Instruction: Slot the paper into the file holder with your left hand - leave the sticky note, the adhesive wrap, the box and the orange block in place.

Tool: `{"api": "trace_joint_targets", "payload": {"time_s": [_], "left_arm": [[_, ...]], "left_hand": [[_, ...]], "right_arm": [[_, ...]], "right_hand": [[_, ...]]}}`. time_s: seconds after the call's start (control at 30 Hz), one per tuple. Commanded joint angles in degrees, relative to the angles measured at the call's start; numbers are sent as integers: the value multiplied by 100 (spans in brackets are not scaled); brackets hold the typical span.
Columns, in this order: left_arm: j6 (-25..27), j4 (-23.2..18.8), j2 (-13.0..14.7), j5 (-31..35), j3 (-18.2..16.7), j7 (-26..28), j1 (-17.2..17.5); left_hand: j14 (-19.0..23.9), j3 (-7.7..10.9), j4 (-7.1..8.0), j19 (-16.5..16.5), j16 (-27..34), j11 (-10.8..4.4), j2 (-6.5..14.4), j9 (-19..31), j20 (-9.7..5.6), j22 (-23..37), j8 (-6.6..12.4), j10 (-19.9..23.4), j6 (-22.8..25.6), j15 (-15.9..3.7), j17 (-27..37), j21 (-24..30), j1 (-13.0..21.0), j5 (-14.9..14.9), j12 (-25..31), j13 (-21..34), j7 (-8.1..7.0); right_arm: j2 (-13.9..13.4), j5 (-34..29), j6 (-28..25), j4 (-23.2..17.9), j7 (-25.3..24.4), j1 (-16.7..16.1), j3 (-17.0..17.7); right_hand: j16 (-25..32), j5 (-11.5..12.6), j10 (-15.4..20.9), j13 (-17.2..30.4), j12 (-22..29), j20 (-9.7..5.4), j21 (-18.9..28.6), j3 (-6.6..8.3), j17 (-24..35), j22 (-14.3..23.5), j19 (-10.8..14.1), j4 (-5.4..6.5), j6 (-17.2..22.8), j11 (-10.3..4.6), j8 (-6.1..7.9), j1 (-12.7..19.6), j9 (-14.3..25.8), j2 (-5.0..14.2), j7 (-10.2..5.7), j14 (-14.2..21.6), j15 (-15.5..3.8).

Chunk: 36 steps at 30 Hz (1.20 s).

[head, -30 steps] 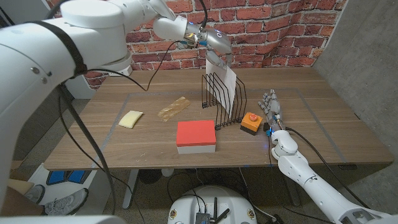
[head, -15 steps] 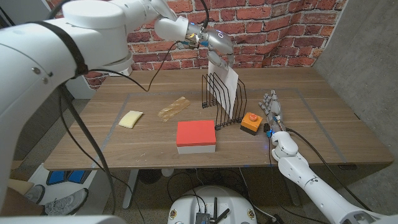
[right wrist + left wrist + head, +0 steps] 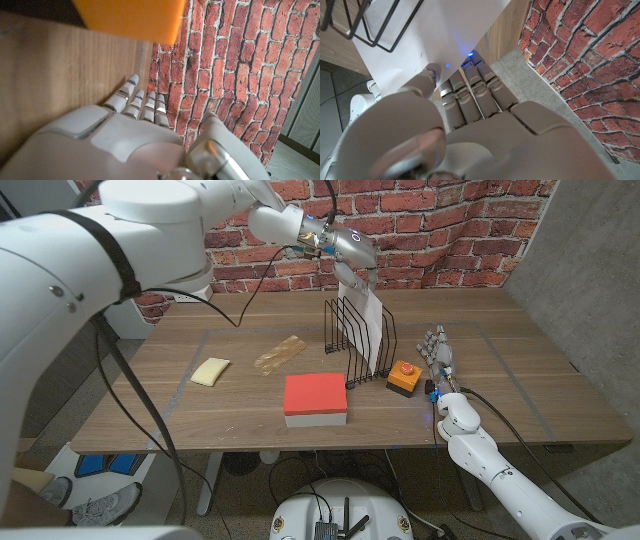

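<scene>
Even, bright indoor light falls on the wooden table (image 3: 480, 380) from above, leaving only short, soft shadows beneath the file holder (image 3: 358, 340) and the box (image 3: 315, 400), with no strong glare. The head view is sharp at its centre, while the near left arm bulges at the edge. In both wrist views the close hands look soft, slightly blurred.

Left hand (image 3: 352, 265) raised above table, fingers pinching. Right hand (image 3: 437, 360) at table, fingers extended, apart.

box (image 3: 316, 399) – orange block (image 3: 402, 378) flank file holder (image 3: 358, 340)
</scene>
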Motion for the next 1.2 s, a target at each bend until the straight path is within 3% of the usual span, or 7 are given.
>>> {"api": "trace_joint_targets", "payload": {"time_s": [0.03,1.2], "left_arm": [[-151,-26,33,183,5,92,-33],[-31,5,38,-291,-163,-681,11]], "left_hand": [[44,1,-11,-39,15,-45,26,28,-634,13,30,15,35,-572,15,10,12,18,1,8,0],[-301,-92,-36,-248,-31,-6,-179,-7,-651,8,-129,-438,-271,-543,1,-55,-56,32,-80,10,-1]], "right_arm": [[-7,18,2,31,67,32,1],[-3,54,-28,99,83,74,16]], "right_hand": [[33,-30,15,4,32,-1,16,44,29,27,54,11,46,2,7,-23,22,223,-23,29,-11],[35,-32,15,4,32,-2,17,45,35,27,61,8,45,4,6,-23,22,220,-17,29,0]]}}
